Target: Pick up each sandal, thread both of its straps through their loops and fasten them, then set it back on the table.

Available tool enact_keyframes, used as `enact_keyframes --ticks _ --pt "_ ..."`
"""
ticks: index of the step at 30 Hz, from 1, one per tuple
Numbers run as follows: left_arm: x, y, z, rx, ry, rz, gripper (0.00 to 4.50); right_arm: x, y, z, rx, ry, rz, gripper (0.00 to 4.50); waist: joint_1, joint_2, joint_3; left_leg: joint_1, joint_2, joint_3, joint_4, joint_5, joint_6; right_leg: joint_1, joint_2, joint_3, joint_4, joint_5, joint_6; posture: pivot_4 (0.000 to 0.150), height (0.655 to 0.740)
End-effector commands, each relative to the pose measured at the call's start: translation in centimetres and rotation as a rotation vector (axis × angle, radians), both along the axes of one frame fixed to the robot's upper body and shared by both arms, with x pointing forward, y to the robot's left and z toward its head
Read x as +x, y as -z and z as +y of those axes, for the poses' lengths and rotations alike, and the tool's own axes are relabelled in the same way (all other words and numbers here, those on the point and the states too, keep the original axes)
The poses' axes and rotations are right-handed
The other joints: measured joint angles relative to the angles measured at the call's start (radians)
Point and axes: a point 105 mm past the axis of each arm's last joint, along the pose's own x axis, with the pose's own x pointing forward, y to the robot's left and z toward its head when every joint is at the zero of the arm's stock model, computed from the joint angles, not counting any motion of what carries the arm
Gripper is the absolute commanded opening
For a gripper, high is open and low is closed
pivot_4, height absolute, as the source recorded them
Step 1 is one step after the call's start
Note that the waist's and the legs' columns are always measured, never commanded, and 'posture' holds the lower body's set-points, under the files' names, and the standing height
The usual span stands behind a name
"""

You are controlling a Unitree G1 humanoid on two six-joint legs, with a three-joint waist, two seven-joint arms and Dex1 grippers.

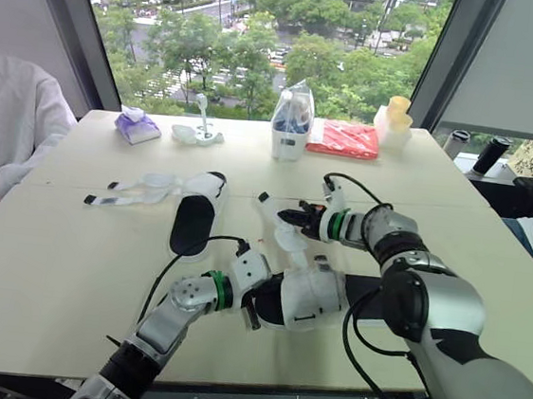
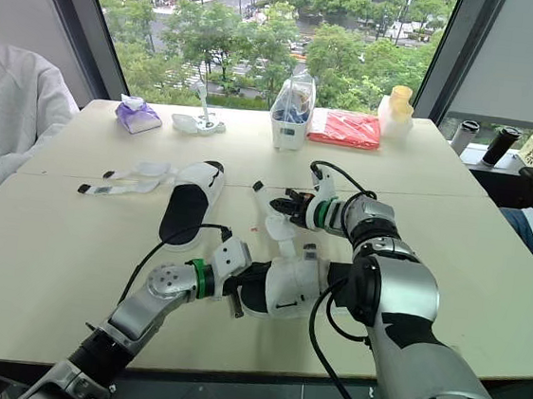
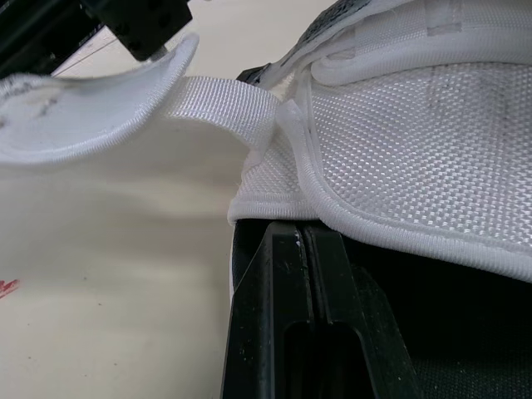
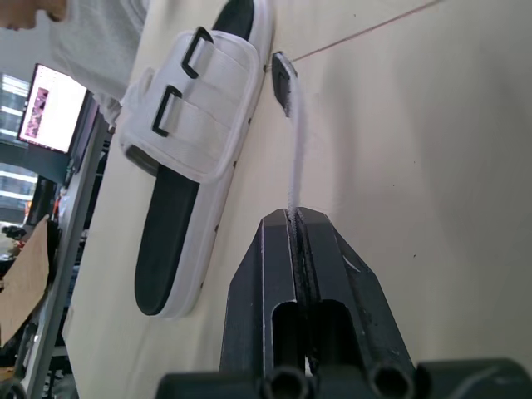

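Two white sandals with black soles lie on the table. The near sandal [image 1: 318, 298] lies flat crosswise in front of me, and my left gripper [image 1: 253, 308] is shut at its black sole, beside the white upper [image 3: 399, 125]. One of its straps [image 1: 290, 245] rises away from it, and my right gripper [image 1: 286, 217] is shut on that strap [image 4: 295, 162], whose black tip [image 4: 283, 76] sticks out past the fingers. The other sandal [image 1: 194, 216] lies flat to the left with its straps [image 1: 129, 195] spread out loose and two black loops [image 4: 179, 91] on its upper.
A person in a grey sleeve [image 1: 12, 125] sits at the table's left edge. Along the far edge stand a purple tissue pack [image 1: 138, 127], a small white item [image 1: 200, 132], a clear bag-like container [image 1: 292, 121], a red packet [image 1: 343, 139] and yellow cups [image 1: 396, 118].
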Motion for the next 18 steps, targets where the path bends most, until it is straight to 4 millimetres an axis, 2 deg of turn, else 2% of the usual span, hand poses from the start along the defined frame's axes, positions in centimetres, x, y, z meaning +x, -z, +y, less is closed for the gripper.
enact_keyframes --ticks 1,4,6,8,11,14,18 --pt "-0.3 4.0 1.6 0.115 -0.037 0.122 0.00 0.0 -4.1 -0.1 0.067 -0.092 -0.136 0.01 0.000 0.000 0.000 0.000 0.000 0.000 0.000 0.000 0.000 0.000 0.000 0.000 0.000 0.000 0.000 0.150 0.7400" --pt "-0.5 4.2 1.5 0.122 -0.021 0.127 0.00 -0.5 -4.0 -0.4 0.026 -0.152 -0.164 0.01 -0.002 0.000 0.000 0.000 0.000 0.000 0.001 0.000 0.000 0.000 0.000 0.000 0.000 0.000 0.000 0.150 0.7400" --pt "-0.5 4.2 1.4 0.124 -0.013 0.129 0.00 -0.6 -4.5 -0.9 0.030 -0.171 -0.204 0.55 -0.003 0.000 0.000 0.000 0.000 0.000 0.001 0.000 0.000 0.000 0.000 0.000 0.000 0.000 0.000 0.150 0.7400" --pt "-0.5 4.2 1.4 0.126 -0.008 0.130 0.00 -0.6 -5.2 -1.3 0.056 -0.173 -0.228 1.35 -0.003 0.000 0.000 0.000 0.000 0.000 0.001 0.000 0.000 0.001 0.000 0.000 0.000 0.000 0.000 0.150 0.7400" --pt "-0.4 4.3 1.4 0.128 -0.007 0.131 0.00 -0.8 -6.5 -1.6 0.100 -0.194 -0.258 2.89 -0.001 0.000 0.000 0.000 0.000 0.000 0.001 0.000 0.000 0.001 0.000 0.000 0.000 0.000 0.000 0.150 0.7400" --pt "-0.4 4.3 1.4 0.129 -0.006 0.133 0.00 -2.3 -6.9 -1.9 0.114 -0.320 -0.270 4.43 -0.001 0.000 0.000 0.000 0.000 0.000 0.001 0.000 0.000 0.001 0.000 0.000 0.000 0.000 0.000 0.150 0.7400" --pt "-0.6 4.5 1.4 0.132 0.002 0.139 0.00 -2.3 -5.6 -3.1 0.028 -0.306 -0.252 4.48 -0.002 0.000 0.000 0.000 0.000 0.000 0.001 0.000 0.000 0.001 0.000 0.000 0.000 0.000 0.000 0.150 0.7400"
